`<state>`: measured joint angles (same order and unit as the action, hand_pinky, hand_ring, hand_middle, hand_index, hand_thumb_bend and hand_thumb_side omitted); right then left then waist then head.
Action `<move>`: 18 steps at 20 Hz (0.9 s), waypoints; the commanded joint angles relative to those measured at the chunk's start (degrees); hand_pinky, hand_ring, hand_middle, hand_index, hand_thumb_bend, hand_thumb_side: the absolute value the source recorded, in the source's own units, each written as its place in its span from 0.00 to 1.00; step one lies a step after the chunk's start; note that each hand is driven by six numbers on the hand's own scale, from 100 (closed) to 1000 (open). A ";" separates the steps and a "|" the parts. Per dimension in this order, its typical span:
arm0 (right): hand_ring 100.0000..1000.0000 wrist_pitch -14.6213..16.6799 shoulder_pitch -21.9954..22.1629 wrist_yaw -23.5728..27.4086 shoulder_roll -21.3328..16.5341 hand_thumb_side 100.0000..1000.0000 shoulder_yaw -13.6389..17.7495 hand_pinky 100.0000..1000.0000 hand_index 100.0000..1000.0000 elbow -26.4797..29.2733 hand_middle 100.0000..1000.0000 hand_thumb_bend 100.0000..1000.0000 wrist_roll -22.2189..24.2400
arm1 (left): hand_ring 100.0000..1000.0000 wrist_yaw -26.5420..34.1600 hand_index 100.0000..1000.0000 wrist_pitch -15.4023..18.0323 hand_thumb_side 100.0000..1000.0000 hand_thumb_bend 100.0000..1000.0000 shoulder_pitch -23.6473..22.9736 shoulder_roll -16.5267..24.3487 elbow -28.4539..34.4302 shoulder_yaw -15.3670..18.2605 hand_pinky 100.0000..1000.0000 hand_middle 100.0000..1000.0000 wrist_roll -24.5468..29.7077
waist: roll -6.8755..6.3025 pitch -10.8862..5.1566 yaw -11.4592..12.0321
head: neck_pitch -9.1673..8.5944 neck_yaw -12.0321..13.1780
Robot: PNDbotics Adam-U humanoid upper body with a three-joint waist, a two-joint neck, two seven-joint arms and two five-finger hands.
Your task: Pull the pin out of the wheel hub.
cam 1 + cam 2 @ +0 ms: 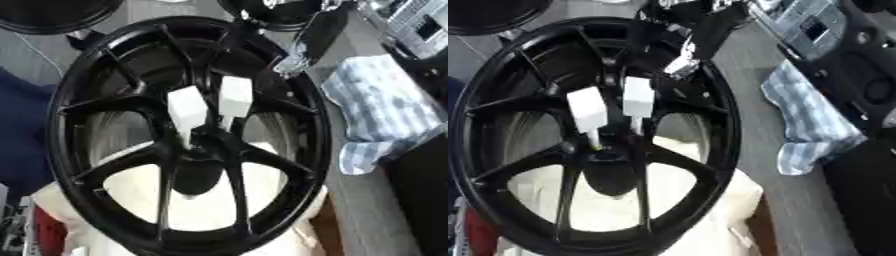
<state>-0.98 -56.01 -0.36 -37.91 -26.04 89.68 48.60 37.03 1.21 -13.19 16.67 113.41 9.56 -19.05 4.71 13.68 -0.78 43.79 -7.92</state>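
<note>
A big black spoked wheel hub [188,145] lies tilted on a cream support and fills most of both views. Two white block-headed pins stand in its centre, side by side: the left pin [186,107] and the right pin [235,95], each on a thin stem running down to the hub's middle [203,150]. My right arm, black with a silver part, comes in from the upper right, and its hand [293,61] hangs over the rim's upper right, apart from both pins. The dark spokes blur the hand's shape. My left hand does not show.
A blue-and-white checked cloth [385,112] lies on the grey table right of the wheel. A cream cushion [201,202] sits under the hub. Another black wheel [52,15] shows at the top left, and a grey device [811,25] at the top right.
</note>
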 commanded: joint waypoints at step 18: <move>0.87 0.94 2.00 -10.35 10.35 0.42 1.97 0.90 0.82 3.21 0.76 0.45 -0.95 | 0.53 -1.58 0.64 -0.21 0.93 0.03 -0.73 -0.94 -1.03 1.45 0.77 0.39 -1.81 | 0.22 -1.50 -2.52 | 0.33 3.83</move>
<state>-0.23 -53.32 -9.95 -27.04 -24.44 92.39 47.86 35.78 0.93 -13.69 15.52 111.92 10.49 -20.66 5.16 13.02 -3.18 43.79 -4.37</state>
